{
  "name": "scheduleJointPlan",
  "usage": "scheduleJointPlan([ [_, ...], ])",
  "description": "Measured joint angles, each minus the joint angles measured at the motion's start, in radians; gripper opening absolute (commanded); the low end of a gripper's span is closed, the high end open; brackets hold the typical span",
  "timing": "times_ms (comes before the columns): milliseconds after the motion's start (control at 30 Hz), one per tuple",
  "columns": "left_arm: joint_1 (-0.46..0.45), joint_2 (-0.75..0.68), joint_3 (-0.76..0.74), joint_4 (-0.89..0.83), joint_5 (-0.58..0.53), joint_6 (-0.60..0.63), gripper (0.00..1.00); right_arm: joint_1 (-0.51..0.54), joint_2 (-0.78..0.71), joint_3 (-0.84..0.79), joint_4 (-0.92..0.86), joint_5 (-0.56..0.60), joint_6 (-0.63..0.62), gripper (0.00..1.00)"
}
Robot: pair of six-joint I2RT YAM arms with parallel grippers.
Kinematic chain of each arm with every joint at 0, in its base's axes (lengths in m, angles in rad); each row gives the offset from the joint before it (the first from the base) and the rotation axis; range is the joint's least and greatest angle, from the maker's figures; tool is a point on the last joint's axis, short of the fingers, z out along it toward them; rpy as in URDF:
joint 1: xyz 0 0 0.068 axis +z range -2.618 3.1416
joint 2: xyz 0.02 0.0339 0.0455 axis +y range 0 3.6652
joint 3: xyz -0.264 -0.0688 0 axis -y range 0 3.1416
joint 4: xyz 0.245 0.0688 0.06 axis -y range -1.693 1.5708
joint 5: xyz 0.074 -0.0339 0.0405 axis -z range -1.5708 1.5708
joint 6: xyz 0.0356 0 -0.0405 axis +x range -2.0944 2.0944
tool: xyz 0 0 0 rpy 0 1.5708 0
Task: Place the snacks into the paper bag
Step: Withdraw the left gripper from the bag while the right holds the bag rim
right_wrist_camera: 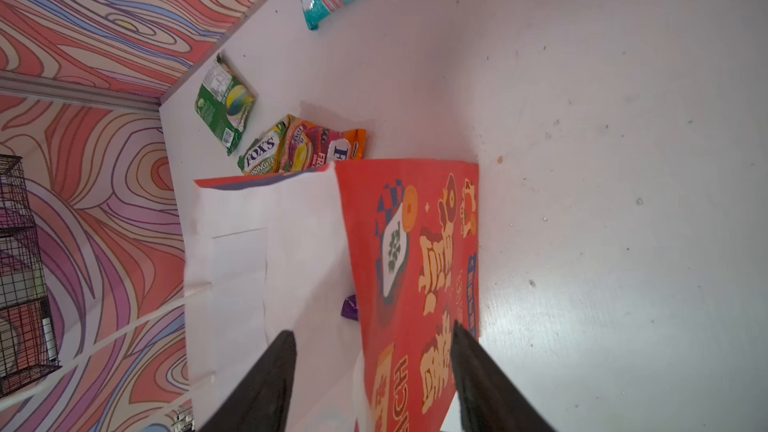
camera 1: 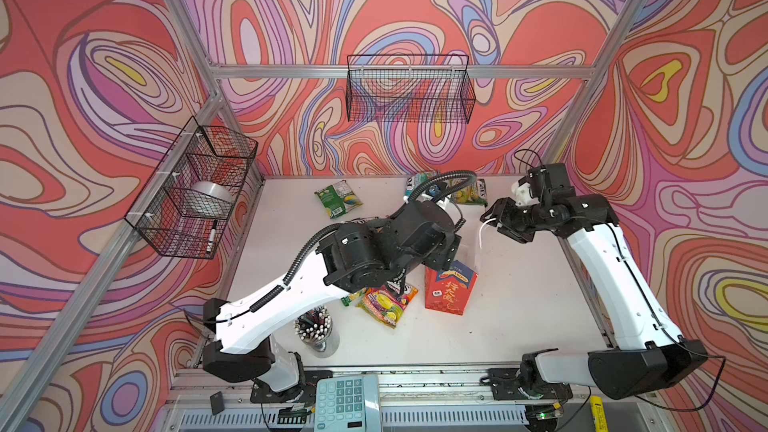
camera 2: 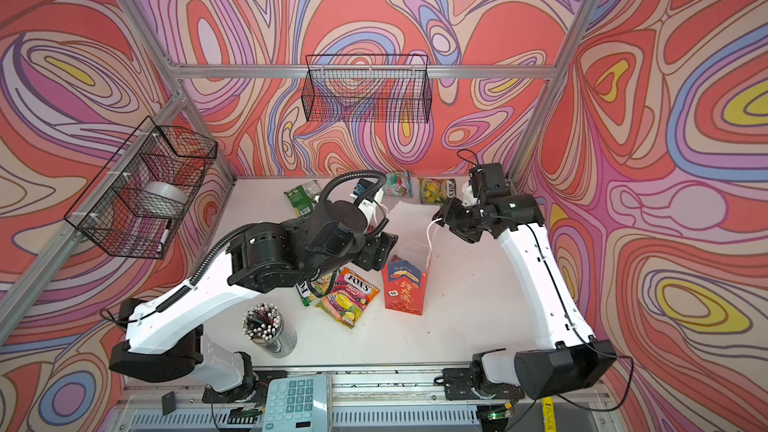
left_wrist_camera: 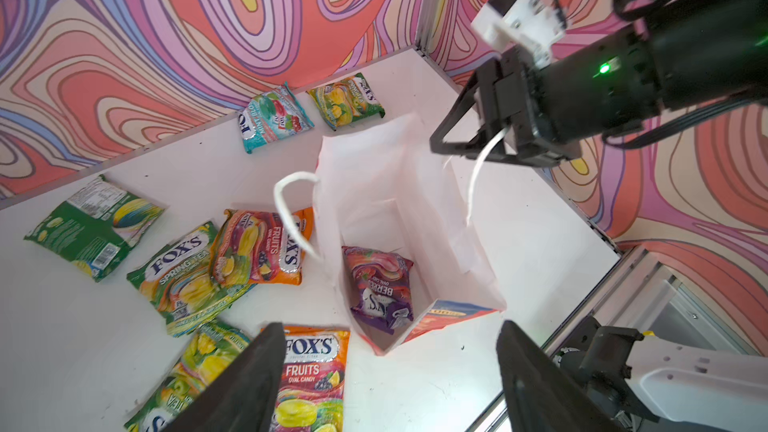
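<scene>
Paper bag (left_wrist_camera: 374,184) upright, mouth open, one purple pouch (left_wrist_camera: 380,288) inside; other snacks (left_wrist_camera: 257,247) lie beside the bag. Left gripper (left_wrist_camera: 390,326) above it, jaws spread, empty; right gripper (right_wrist_camera: 372,329) at its rim, jaws apart, cord handle (left_wrist_camera: 478,176) slack between. Risk: unheld bag slumps or tips, narrowing the mouth

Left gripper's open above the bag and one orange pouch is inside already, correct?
Not orange: the one pouch inside the bag is purple, marked Berries, as the left wrist view shows. The left gripper is indeed open above the bag.
</scene>
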Motion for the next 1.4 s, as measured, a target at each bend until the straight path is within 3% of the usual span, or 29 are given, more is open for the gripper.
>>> scheduleJointPlan([
  [100, 0.032, -0.076, -0.109, 0.006, 0.005, -0.023, 0.83, 0.000, -0.006, 0.063, -0.037, 0.038, -0.019, 0.70],
  [267, 0.127, -0.172, -0.284, 0.018, 0.041, -0.070, 0.84, 0.000, -0.043, 0.087, -0.095, 0.097, -0.043, 0.85],
  [433, 0.167, -0.198, -0.369, 0.026, 0.087, -0.099, 0.85, 0.000, -0.096, 0.159, -0.134, 0.150, -0.073, 0.96],
  [700, 0.245, -0.166, -0.471, 0.065, 0.154, -0.141, 0.86, 0.001, -0.181, 0.277, -0.151, 0.060, -0.122, 0.94],
  [967, 0.286, -0.023, -0.507, 0.116, 0.208, -0.144, 0.86, 0.071, -0.216, -0.001, -0.180, 0.021, -0.126, 0.98],
  [1133, 0.288, 0.046, -0.508, 0.145, 0.233, -0.146, 0.86, 0.169, -0.224, -0.111, -0.138, 0.037, -0.084, 0.98],
  [1300, 0.293, 0.061, -0.510, 0.175, 0.257, -0.149, 0.86, 0.282, -0.219, -0.161, -0.070, 0.101, -0.029, 0.91],
  [1400, 0.293, 0.079, -0.510, 0.191, 0.273, -0.149, 0.85, 0.290, -0.211, -0.163, -0.041, 0.174, 0.002, 0.83],
])
